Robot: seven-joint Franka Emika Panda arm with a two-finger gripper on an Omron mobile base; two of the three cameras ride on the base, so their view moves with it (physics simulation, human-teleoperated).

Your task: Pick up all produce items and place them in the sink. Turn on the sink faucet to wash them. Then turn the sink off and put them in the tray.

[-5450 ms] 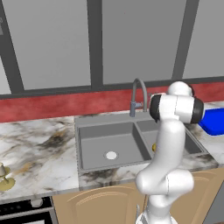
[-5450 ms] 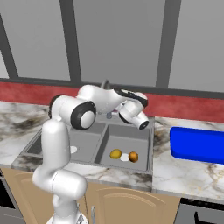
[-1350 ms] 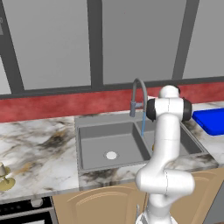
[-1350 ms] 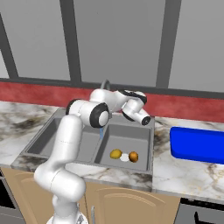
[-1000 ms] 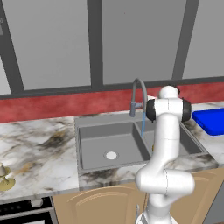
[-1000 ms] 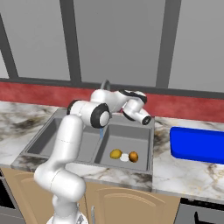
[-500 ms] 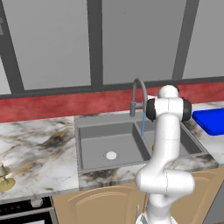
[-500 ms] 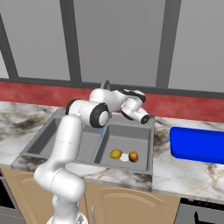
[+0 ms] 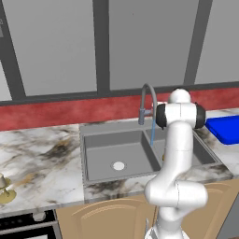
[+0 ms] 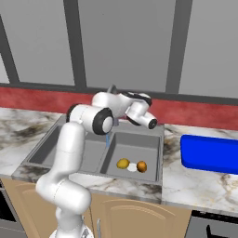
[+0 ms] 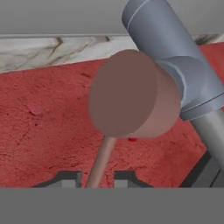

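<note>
Jaws stood open around thin lever of sink faucet [image 9: 148,100], gripper [image 11: 97,179] pressed near backsplash to work valve. Water stream ran. Produce items [image 10: 132,165] lay in right basin of sink [image 10: 51,142], beside water stream. Tray [image 10: 210,153] waited on counter.

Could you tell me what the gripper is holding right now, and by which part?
The gripper is holding nothing; it is open at the sink faucet, with its jaws around the thin lever of its side handle.

I can't make out any writing, labels, brand marks or numbers anywhere on the things in this kitchen from where I stand.
</note>
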